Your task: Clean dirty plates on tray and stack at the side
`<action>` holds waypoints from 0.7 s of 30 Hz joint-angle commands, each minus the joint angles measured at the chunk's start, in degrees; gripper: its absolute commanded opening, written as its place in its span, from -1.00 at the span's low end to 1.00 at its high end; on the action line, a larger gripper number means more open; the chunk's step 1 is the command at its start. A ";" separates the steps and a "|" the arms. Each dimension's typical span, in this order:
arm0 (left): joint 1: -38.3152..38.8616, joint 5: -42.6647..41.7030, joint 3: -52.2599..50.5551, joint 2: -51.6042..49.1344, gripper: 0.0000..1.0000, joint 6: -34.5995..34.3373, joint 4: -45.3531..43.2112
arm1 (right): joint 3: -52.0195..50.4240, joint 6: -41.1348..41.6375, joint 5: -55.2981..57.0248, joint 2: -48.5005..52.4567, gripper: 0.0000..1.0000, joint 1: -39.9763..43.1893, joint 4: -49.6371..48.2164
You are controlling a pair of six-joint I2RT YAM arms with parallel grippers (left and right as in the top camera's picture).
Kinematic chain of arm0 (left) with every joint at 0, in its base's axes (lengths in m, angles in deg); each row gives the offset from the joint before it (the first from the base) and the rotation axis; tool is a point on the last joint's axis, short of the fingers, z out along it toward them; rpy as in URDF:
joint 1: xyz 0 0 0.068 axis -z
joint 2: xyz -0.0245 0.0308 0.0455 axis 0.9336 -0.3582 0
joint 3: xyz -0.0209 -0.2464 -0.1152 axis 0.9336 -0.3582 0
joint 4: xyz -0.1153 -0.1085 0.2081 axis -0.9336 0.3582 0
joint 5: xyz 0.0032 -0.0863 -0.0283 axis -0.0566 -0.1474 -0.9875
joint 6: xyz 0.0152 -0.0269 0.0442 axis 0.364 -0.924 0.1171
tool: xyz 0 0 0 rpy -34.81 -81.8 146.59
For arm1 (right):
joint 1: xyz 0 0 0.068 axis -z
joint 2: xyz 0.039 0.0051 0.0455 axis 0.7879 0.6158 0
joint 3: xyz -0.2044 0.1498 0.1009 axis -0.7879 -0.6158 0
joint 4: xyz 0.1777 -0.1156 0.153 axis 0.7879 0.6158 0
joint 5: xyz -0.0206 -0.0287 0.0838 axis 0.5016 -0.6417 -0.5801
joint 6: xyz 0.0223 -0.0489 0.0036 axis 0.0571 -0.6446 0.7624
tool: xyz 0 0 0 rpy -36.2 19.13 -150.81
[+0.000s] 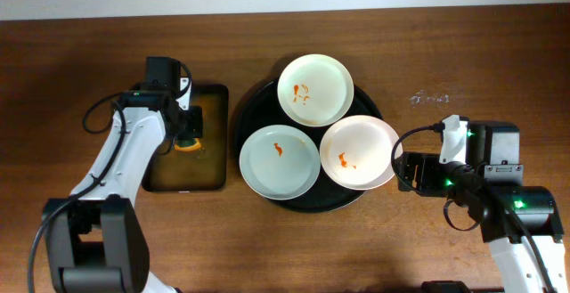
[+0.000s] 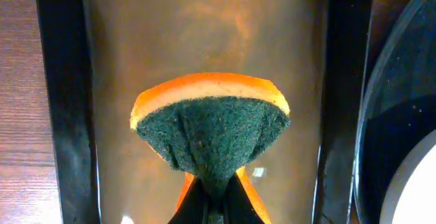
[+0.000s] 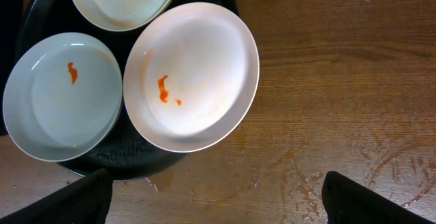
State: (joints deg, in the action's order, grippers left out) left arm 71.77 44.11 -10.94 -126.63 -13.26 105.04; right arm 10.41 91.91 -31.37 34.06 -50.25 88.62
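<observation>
Three dirty plates sit on the round black tray (image 1: 251, 106): a white one (image 1: 316, 90) at the back, a pale blue one (image 1: 279, 161) at the front left, a pale pink one (image 1: 359, 152) at the right, overhanging the tray's rim. Each has orange-red smears. In the right wrist view I see the pink plate (image 3: 194, 74), the blue plate (image 3: 58, 98) and part of the white plate (image 3: 129, 6). My left gripper (image 2: 211, 200) is shut on an orange-and-green sponge (image 2: 211, 125) over the rectangular tray. My right gripper (image 3: 214, 200) is open and empty over bare table right of the pink plate.
A rectangular dark tray (image 1: 212, 142) with brownish liquid lies left of the round tray; its rims show in the left wrist view (image 2: 61, 115). Wet streaks mark the wooden table (image 3: 340, 135) by my right gripper. A small chalky mark (image 1: 432, 98) is at the back right.
</observation>
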 commanded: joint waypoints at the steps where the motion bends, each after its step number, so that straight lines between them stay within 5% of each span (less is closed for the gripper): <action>1: 1.44 -0.79 1.11 5.70 -1.00 -0.52 0.04 | 1.09 1.14 3.34 -0.15 0.97 0.17 -1.07; 5: 4.59 -5.18 1.11 7.45 -1.00 0.81 -0.39 | 1.07 3.96 3.91 3.76 0.99 0.17 -9.79; 9: 11.04 -7.15 1.11 7.45 -1.00 1.18 -1.75 | 1.09 4.15 3.43 21.03 0.58 0.17 -14.75; 14: 14.19 -7.15 1.11 7.45 -1.00 1.16 -1.70 | 1.07 4.13 -2.27 36.52 0.48 0.28 -19.98; 21: 14.19 -7.15 1.11 7.45 -1.00 1.16 -1.68 | 0.42 4.15 -11.61 39.98 0.25 7.04 -19.10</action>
State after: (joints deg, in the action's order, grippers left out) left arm 85.87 37.62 -10.94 -120.47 -13.20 103.51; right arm 10.87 96.19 -39.48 73.38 -45.22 69.28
